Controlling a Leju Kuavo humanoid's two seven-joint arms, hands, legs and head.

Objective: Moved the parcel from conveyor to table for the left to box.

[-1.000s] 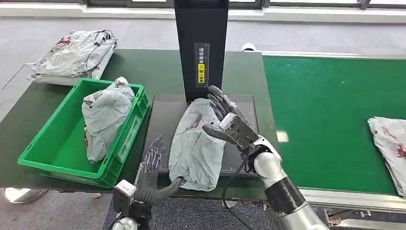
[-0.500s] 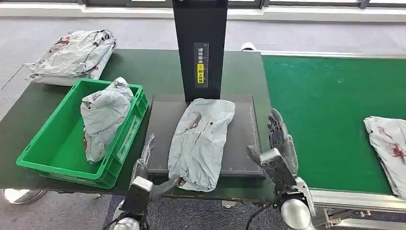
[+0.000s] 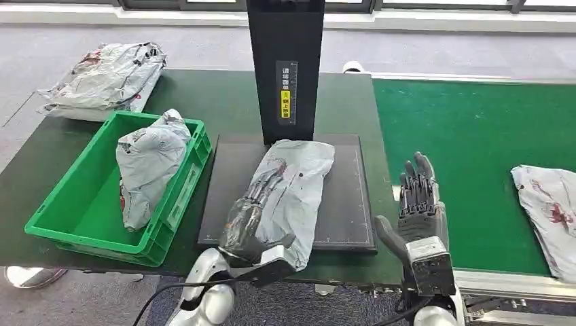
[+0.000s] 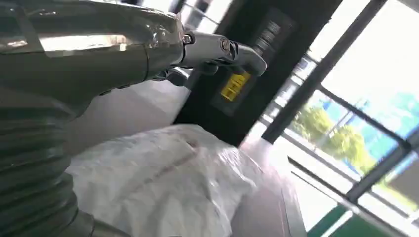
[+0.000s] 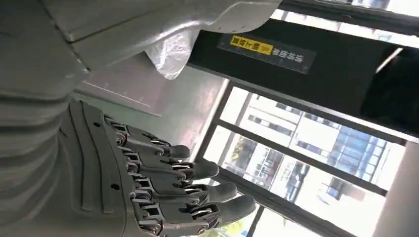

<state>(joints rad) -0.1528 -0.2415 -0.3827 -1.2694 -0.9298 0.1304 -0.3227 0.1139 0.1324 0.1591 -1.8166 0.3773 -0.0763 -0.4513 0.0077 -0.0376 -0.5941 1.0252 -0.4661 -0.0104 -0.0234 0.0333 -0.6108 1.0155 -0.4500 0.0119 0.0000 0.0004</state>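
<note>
Left hand [image 3: 253, 214] moves, fingers spread, over the parcel [image 3: 299, 180]; right hand [image 3: 419, 207] hangs open beside it.

Grey floor, dark green tabletop, bright windows

Grey carpet floor [image 3: 435, 51] spans 12 o'clock; the tabletop [image 3: 210, 95] sits centre; window frames [image 5: 301, 148] show daylight and buildings outside.

Head view looks down over the table [image 3: 217, 95]; both wrist views sit low, close, sharing the black post [image 3: 285, 68].
</note>
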